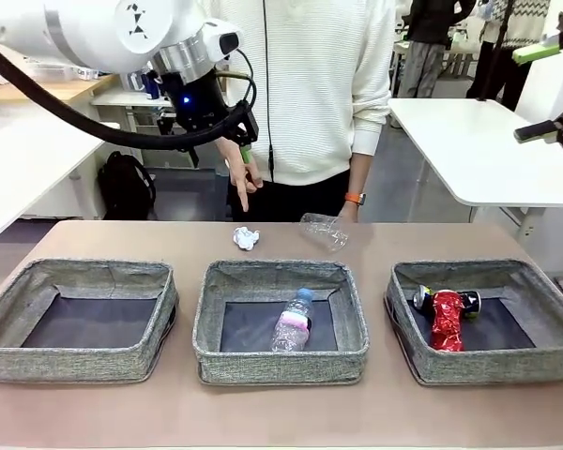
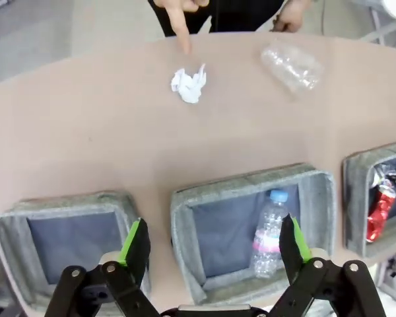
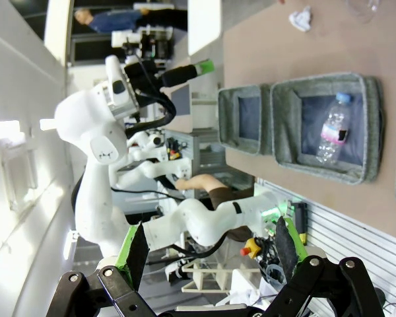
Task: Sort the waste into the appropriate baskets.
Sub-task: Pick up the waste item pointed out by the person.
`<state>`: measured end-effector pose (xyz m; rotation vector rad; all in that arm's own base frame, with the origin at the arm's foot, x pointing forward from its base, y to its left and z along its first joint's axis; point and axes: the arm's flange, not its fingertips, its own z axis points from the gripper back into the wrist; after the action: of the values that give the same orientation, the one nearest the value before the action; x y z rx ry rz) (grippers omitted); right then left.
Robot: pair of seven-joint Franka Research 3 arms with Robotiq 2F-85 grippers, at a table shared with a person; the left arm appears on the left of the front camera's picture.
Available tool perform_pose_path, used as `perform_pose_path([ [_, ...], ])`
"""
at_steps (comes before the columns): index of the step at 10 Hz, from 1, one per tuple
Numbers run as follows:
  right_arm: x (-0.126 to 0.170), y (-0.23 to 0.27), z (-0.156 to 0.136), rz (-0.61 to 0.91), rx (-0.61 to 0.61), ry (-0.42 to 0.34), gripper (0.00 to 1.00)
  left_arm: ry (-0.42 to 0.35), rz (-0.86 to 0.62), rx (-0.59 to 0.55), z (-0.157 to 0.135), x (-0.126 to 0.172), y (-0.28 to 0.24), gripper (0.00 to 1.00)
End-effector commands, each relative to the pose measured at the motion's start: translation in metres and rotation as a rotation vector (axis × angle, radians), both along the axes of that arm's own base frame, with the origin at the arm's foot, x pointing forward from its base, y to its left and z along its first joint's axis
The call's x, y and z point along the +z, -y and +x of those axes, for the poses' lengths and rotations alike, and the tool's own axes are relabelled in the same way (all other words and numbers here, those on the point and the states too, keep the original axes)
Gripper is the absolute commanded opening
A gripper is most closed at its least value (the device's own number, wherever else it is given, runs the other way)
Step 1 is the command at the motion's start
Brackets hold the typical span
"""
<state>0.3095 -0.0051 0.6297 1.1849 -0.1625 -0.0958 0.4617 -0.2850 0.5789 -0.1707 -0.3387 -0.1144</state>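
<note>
Nearest, the middle basket (image 1: 280,361) holds the bottle (image 1: 292,322). Crumpled paper (image 1: 246,238) lies at its eleven o'clock, the cup (image 1: 325,231) at one. Both the left gripper (image 2: 213,231) and right gripper (image 3: 208,241) gape wide, empty. Paper looks light and soft: pinch across its bulk.

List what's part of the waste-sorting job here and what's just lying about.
Job:
- paper and cup, loose on the table
- bottle in the middle basket
- cans in the right basket
- left basket

Lying about:
- backpack on the floor
- white table behind, far right
</note>
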Motion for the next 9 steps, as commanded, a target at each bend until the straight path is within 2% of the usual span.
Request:
perform_pose_path([
  [1,0.002,0.001,0.0,0.013,0.011,0.014,1.0,0.008,0.015,-0.012,-0.003,0.003,-0.002,1.0],
  [4,0.002,0.001,0.0,0.013,0.011,0.014,1.0,-0.003,-0.002,-0.007,0.0,-0.001,0.001,1.0],
  [5,0.002,0.001,0.0,0.013,0.011,0.014,1.0,-0.022,0.008,0.053,0.019,-0.014,0.008,1.0],
  [6,0.002,0.001,0.0,0.013,0.011,0.014,1.0,-0.046,0.016,0.021,0.036,-0.032,0.015,1.0],
  [9,0.002,0.001,0.0,0.013,0.011,0.014,1.0,-0.069,0.047,0.061,0.09,-0.085,0.034,1.0],
])
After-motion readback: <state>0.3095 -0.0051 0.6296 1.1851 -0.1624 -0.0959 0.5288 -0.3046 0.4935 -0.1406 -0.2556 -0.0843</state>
